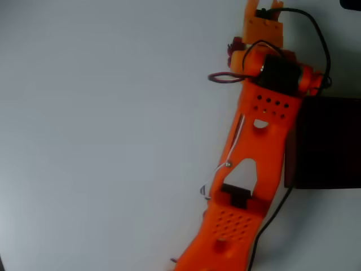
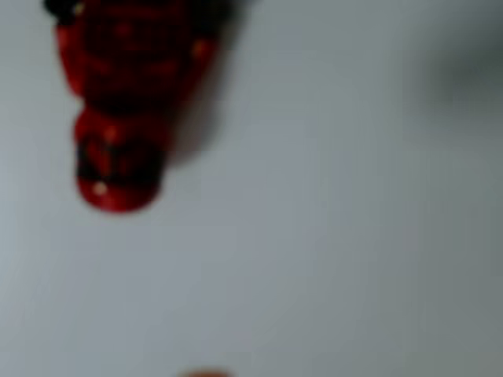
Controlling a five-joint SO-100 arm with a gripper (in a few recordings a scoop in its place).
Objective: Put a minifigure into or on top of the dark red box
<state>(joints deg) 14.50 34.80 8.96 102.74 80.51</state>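
Observation:
The minifigure (image 1: 233,46) is a tiny red toy lying on the white table, just left of my orange wrist in the overhead view. In the wrist view the minifigure (image 2: 124,102) is large and blurred at the upper left, flat on the table with nothing gripping it. My gripper (image 1: 263,7) reaches the top edge of the overhead view, beyond the figure, and its two orange fingers stand apart. The dark red box (image 1: 327,141) sits at the right edge, right beside my arm, with its very dark inside facing up.
My orange arm (image 1: 248,169) runs from the bottom middle up to the top right, with black cables (image 1: 316,34) looping by the wrist and along the box. The white table (image 1: 101,141) spreads wide to the left.

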